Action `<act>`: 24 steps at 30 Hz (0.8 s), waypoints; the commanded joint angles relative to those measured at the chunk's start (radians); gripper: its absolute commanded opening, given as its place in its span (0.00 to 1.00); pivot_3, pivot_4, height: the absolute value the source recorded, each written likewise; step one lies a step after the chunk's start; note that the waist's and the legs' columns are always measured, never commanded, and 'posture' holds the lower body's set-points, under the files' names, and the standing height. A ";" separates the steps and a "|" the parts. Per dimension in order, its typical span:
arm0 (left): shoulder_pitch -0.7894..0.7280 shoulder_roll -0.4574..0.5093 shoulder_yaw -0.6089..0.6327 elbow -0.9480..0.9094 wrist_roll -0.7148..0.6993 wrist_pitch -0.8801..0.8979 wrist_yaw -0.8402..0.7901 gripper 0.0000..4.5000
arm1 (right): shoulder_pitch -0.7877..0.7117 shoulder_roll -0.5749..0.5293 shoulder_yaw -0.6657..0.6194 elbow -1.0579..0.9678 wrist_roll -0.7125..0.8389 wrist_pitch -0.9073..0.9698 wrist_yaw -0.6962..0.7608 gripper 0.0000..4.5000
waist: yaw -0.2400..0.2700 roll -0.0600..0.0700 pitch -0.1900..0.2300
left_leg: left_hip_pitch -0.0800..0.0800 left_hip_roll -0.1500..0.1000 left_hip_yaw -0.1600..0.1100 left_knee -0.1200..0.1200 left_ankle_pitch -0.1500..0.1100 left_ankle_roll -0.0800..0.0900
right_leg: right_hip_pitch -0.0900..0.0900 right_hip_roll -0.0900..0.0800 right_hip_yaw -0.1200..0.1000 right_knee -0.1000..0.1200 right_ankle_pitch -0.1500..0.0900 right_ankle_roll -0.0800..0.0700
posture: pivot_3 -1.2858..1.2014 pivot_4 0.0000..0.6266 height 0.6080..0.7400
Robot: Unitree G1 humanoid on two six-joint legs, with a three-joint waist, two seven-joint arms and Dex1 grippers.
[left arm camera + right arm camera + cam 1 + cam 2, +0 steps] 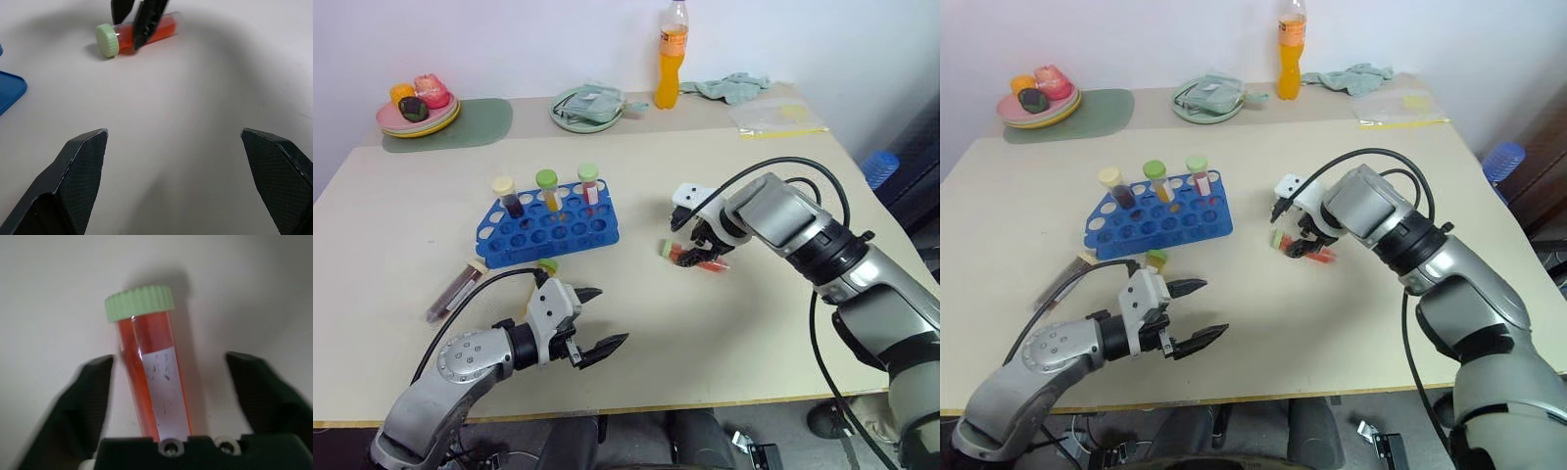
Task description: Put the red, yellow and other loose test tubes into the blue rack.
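The right end effector (pixel 697 247) is straddling the lying red-filled, green-capped test tube (pixel 149 367), fingers apparently not yet touching; an off-centre squeeze risks rolling it away. The left end effector (pixel 595 321) is hanging wide open.

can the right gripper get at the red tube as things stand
Probably yes. The right gripper is already down over the red tube, a finger on each side, not yet touching. The tube lies alone on the table; nothing blocks it.

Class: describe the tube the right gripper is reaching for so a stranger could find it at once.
On the table, look right of the blue rack. A red tube lies there, between the right gripper's fingers. Unlike the rack's standing tubes, it lies flat.
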 commanded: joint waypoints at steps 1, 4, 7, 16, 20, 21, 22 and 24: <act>0.014 -0.013 -0.012 0.008 0.029 -0.056 -0.001 1.00 | -0.051 0.012 -0.003 -0.011 -0.015 0.020 0.026 0.38 | 0.001 0.000 0.000 | 0.000 0.000 0.000 0.000 0.000 0.000 | 0.000 0.000 0.000 0.000 0.000 0.000 | 0.52 0.24 1.00; 0.025 -0.022 -0.013 0.029 0.044 -0.093 -0.007 1.00 | -0.051 -0.002 -0.013 -0.069 -0.003 0.030 0.055 0.16 | 0.001 0.000 0.000 | 0.000 0.000 0.000 0.000 0.000 0.000 | 0.000 0.000 0.000 0.000 0.000 0.000 | 0.52 0.24 1.00; 0.026 -0.046 0.028 0.065 0.056 -0.141 0.019 1.00 | 0.026 -0.023 -0.113 -0.185 0.024 -0.088 0.054 0.16 | 0.003 0.001 0.000 | 0.000 0.000 0.000 0.000 0.000 0.000 | 0.000 0.000 0.000 0.000 0.000 0.000 | 0.52 0.24 1.00; 0.011 -0.181 0.316 0.257 0.083 -0.383 0.184 1.00 | 0.400 0.416 -0.641 -0.357 0.180 -0.717 -0.332 0.16 | -0.001 0.000 0.000 | 0.001 0.004 0.001 0.000 0.001 -0.001 | -0.001 0.005 0.002 0.001 0.002 -0.001 | 0.52 0.24 1.00; -0.026 -0.220 0.358 0.314 0.079 -0.431 0.215 1.00 | 0.451 0.608 -0.628 -0.264 0.118 -0.916 -0.471 0.16 | 0.000 0.000 0.000 | 0.002 0.005 0.000 0.000 0.003 -0.005 | 0.000 0.008 0.002 0.001 0.005 -0.003 | 0.52 0.24 1.00; -0.035 -0.227 0.359 0.308 0.074 -0.420 0.224 1.00 | 0.462 0.652 -0.616 -0.227 0.104 -0.978 -0.491 0.16 | 0.001 0.000 -0.001 | 0.002 0.005 0.000 0.000 0.003 -0.005 | 0.000 0.008 0.002 0.001 0.005 -0.003 | 0.52 0.24 1.00; -0.045 -0.228 0.359 0.299 0.068 -0.405 0.234 1.00 | 0.468 0.699 -0.611 -0.174 0.093 -1.039 -0.519 0.16 | 0.001 0.000 -0.001 | 0.002 0.005 0.000 0.000 0.003 -0.005 | 0.000 0.008 0.002 0.001 0.005 -0.003 | 0.52 0.24 1.00; -0.056 -0.228 0.357 0.285 0.060 -0.380 0.246 1.00 | 0.469 0.758 -0.614 -0.096 0.077 -1.123 -0.551 0.16 | -0.002 0.000 -0.001 | 0.002 0.005 0.000 0.000 0.003 -0.005 | 0.000 0.008 0.003 0.001 0.005 -0.002 | 0.52 0.24 1.00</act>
